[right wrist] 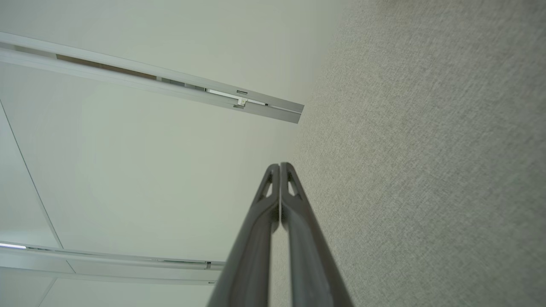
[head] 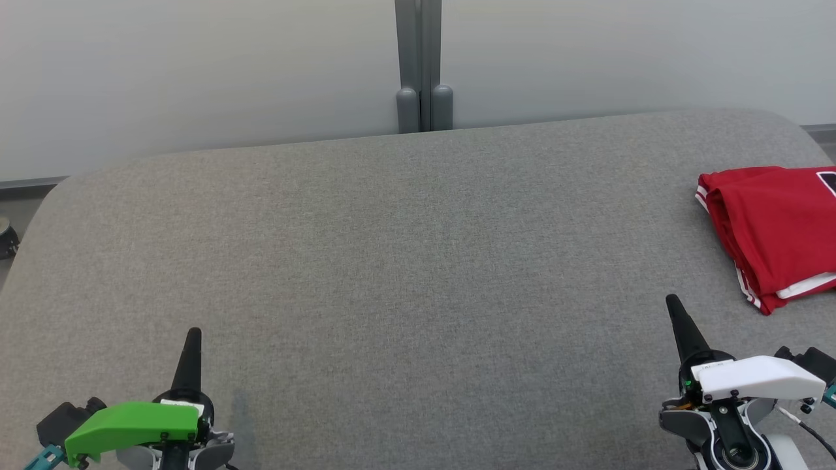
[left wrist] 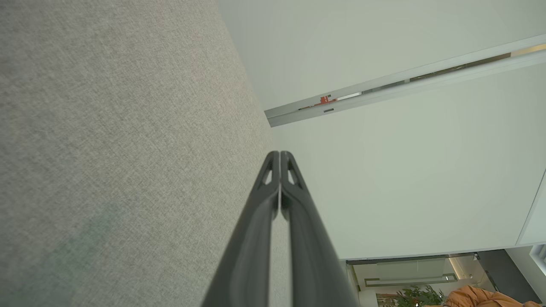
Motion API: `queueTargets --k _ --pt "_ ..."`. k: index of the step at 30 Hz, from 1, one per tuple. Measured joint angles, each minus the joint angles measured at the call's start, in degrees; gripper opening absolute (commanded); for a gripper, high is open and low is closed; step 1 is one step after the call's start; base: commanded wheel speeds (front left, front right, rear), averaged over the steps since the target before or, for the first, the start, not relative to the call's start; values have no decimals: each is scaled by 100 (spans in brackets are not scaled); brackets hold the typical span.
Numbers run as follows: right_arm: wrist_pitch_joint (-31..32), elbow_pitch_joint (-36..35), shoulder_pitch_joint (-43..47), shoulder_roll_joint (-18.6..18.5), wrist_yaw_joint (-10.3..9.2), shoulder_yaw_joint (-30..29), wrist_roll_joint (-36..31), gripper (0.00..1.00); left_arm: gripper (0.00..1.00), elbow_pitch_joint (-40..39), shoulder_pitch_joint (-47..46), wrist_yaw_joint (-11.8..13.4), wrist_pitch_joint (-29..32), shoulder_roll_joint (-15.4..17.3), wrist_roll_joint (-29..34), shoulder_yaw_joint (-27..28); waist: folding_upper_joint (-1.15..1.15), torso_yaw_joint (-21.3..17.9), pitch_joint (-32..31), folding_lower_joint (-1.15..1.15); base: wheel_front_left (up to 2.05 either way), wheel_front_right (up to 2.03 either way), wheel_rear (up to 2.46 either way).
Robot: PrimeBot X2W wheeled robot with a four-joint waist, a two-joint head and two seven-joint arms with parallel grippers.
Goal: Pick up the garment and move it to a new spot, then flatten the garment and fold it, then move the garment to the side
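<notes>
A grey fabric-covered counter [head: 366, 261] with rounded far corners spreads wide. Behind its far edge stands a pale, evenly lit panel wall [head: 196, 78], split behind the counter's middle by a grey metal post [head: 418, 59]. Grey floor [head: 13, 212] shows past the counter's far left corner.

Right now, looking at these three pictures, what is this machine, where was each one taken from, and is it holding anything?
It is a two-armed robot. The wide picture comes from a camera on its head, looking down at a grey fabric-covered surface. The dark spike above the green cover is its left gripper; the one by the white cover is its right gripper. Each is two long fingers pressed shut, holding nothing. The other two pictures come from cameras on the wrists, looking along each arm's own gripper. At the robot's far right lies a red shirt with white trim, folded up, partly cut off by the picture's edge.
</notes>
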Motion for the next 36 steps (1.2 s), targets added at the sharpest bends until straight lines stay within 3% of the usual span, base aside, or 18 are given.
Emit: queueTargets --k 36 --pt "416 -47 -144 -1 0 -209 1521 0 0 -96 -206 -180 413 0 -1385 316 0 -37 53 0 0 0 0"
